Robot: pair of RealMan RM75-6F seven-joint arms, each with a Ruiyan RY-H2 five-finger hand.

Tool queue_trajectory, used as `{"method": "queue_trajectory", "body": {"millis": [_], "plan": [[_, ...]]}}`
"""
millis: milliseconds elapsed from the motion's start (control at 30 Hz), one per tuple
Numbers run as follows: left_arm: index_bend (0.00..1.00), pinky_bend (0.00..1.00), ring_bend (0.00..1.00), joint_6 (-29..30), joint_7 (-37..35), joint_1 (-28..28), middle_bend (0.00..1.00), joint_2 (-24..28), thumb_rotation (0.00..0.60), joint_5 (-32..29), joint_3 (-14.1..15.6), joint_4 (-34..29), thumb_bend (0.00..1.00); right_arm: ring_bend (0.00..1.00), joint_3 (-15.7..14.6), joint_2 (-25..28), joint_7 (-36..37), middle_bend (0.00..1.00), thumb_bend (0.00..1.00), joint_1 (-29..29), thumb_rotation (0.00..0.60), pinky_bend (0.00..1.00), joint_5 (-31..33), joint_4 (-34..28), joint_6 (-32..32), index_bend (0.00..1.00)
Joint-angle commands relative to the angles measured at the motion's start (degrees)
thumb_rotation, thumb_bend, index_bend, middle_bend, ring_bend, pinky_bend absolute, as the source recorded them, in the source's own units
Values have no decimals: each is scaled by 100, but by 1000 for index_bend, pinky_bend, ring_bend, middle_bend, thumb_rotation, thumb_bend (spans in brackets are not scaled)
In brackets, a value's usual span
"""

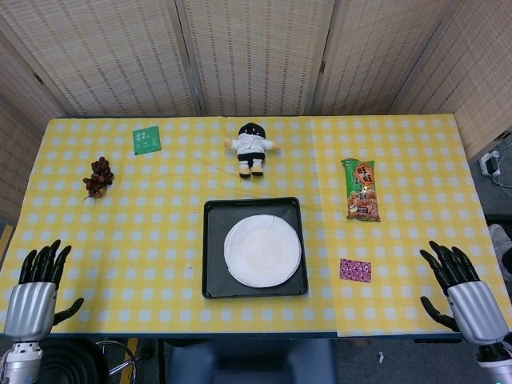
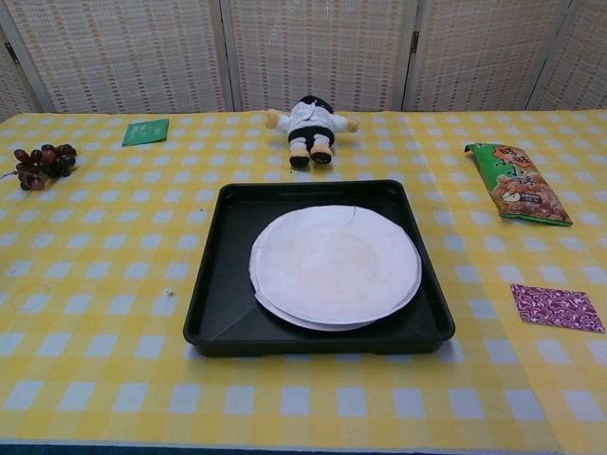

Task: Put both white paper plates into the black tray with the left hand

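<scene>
Two white paper plates (image 2: 336, 265) lie stacked flat, slightly offset, inside the black tray (image 2: 213, 284) near the table's (image 1: 120, 240) front edge, at its middle. Being round, they show no long axis. The left hand (image 1: 32, 298) hovers at the front left corner, fingers spread, empty. The right hand (image 1: 466, 298) sits at the front right corner, apparently also spread and empty.

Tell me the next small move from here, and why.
Probably none beyond keeping the left hand parked at the near table edge: both white paper plates already lie stacked inside the black tray, and both the left and right hand are empty, fingers spread, well clear of it.
</scene>
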Motion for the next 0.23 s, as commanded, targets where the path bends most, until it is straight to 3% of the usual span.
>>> {"method": "queue_trajectory", "body": {"millis": [33, 233], "plan": [[9, 0, 0, 26, -46, 45, 0, -1, 600, 17, -47, 23, 187, 0, -10, 3, 6, 0, 367, 24, 600, 0, -9, -6, -31, 0], [11, 0, 0, -53, -43, 96, 0, 22, 600, 2, -97, 2, 187, 0, -4, 47, 76, 0, 367, -44, 600, 0, -74, -19, 181, 0]]}}
